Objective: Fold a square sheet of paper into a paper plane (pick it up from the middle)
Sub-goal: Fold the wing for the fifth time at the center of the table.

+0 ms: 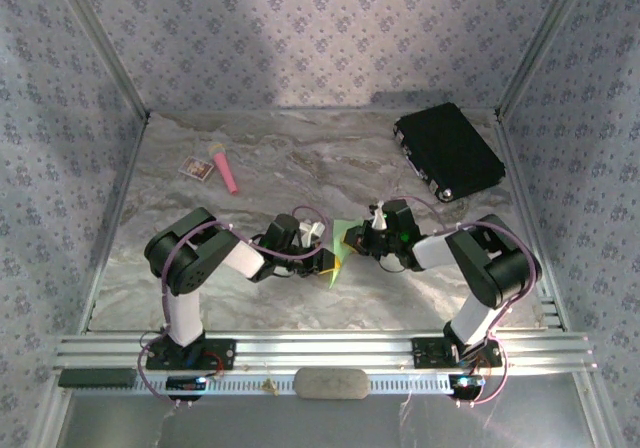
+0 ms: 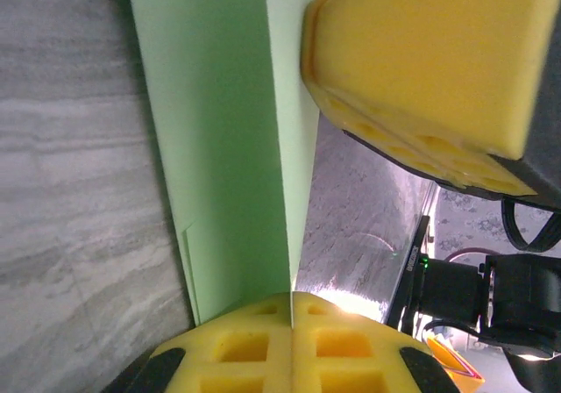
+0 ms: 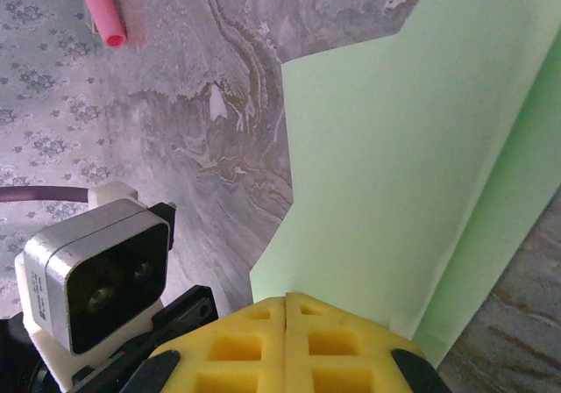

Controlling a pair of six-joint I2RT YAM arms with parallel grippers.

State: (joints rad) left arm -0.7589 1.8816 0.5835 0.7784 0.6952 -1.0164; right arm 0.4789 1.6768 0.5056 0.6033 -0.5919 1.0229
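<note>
while left pincer clamps creased paper sheet — right pincer clenched on it too

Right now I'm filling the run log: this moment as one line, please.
left gripper: shut on green paper | right gripper: shut on green paper | paper: creased, between both grippers

Pink stick beside card; black case far right.
</note>
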